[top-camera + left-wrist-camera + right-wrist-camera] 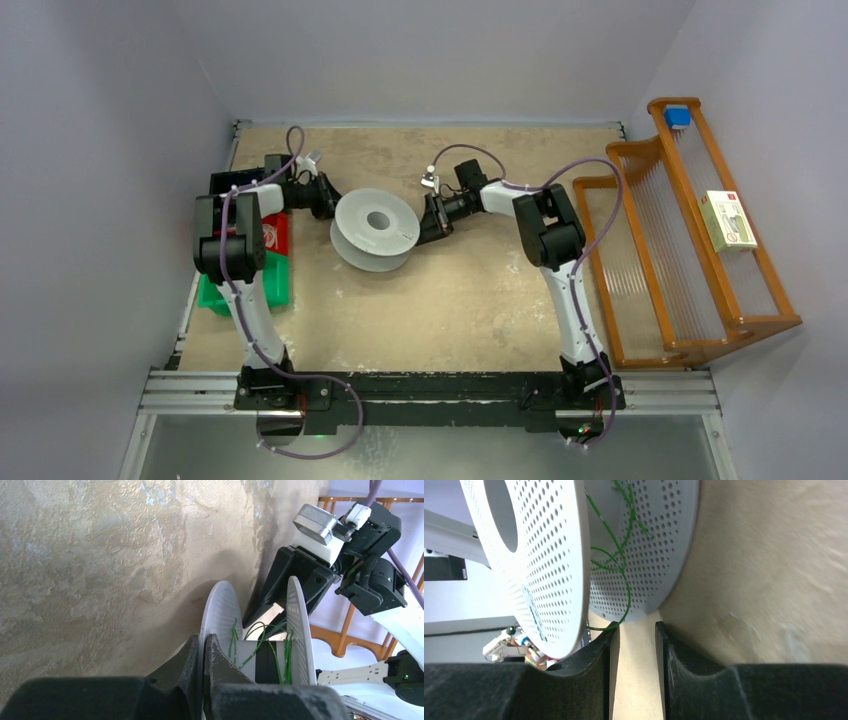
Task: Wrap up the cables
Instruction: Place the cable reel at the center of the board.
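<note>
A pale grey perforated spool (375,228) lies tilted in the middle of the table. My left gripper (202,642) is shut on the rim of the spool's near flange (220,612). Thin green cables (272,655) loop loosely round the spool's core between the two flanges. My right gripper (636,627) stands open at the spool's right edge (549,555), with only bare table between its fingers. A loop of the cables (626,587) hangs out of the spool and brushes past the tip of the left finger (611,630). From above, the right gripper (432,225) sits against the spool's right side and the left gripper (330,197) against its left side.
A wooden rack (680,250) stands along the right edge, with a small box (728,220) and a blue object (678,115) on it. A red bin (276,232) and a green bin (215,297) sit under the left arm at the left edge.
</note>
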{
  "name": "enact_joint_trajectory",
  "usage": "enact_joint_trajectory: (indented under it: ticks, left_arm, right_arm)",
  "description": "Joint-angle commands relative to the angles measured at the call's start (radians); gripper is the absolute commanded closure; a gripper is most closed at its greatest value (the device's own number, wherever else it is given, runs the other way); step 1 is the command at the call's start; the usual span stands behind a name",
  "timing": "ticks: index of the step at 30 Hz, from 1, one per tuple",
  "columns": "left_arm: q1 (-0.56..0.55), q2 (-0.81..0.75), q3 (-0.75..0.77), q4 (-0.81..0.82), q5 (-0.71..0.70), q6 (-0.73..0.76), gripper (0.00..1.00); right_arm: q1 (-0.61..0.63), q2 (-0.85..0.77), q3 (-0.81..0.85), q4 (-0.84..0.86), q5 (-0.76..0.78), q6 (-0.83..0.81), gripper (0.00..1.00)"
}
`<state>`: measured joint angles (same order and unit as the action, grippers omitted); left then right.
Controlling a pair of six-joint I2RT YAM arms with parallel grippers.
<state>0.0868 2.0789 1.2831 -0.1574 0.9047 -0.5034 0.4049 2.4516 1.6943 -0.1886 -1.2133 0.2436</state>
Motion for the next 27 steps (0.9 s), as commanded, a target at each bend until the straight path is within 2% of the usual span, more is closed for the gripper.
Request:
enact_joint_trajectory:
  ticks: [1,9,18,27]
  left_arm:
    - [-0.004,0.032,0.006,0.023,-0.156,0.037,1.0]
    - [-0.015,0.063,-0.013,0.066,-0.16,0.02,1.0]
    - [-0.079,0.052,-0.053,0.192,-0.231,-0.053,1.0]
    - [-0.209,0.153,0.011,0.272,-0.302,-0.155,1.0]
  right_arm:
    - [-0.058,-0.042,-0.03,-0.125,0.138,-0.136,0.63]
    - [-0.098,-0.07,-0.04,-0.256,0.196,-0.281,0.62]
    - [-0.135,-0.168,-0.062,-0.298,0.287,-0.371,0.61]
    - [-0.159,-0.392,-0.112,-0.278,0.573,-0.461,0.58]
